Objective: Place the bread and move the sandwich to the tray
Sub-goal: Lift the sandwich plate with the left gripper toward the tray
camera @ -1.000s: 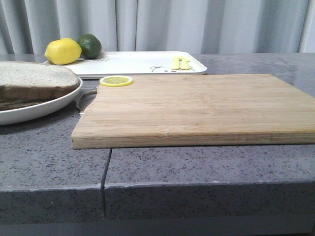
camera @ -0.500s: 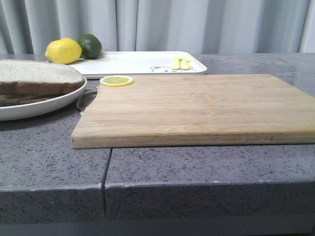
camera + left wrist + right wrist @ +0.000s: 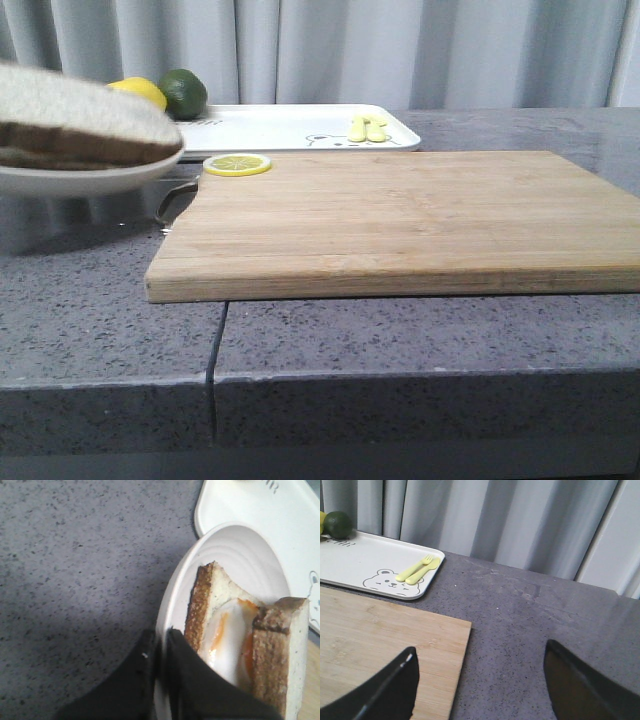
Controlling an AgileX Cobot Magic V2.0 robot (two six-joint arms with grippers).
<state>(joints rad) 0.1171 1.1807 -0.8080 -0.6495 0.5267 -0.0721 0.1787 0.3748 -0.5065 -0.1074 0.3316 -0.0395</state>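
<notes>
Lifted off the speckled stone since before — round white plate (image 3: pixel 235 555) with crusty egg sandwich (image 3: pixel 245 645), left jaws clamped on its rim, right jaws apart.

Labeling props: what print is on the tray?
A cartoon bear face on the tray; clearest in the right wrist view.

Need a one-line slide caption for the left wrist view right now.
Left gripper clamps the white plate's rim, egg sandwich aboard, beside the tray.

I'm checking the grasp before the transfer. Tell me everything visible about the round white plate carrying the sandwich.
The shallow round white plate, glossy with faint concentric rings, is tilted and lifted clear of the grey countertop. The left gripper pinches its rim. On it lies the brown-crusted sandwich with a fried egg showing. Beyond it lies the white rectangular tray.
</notes>
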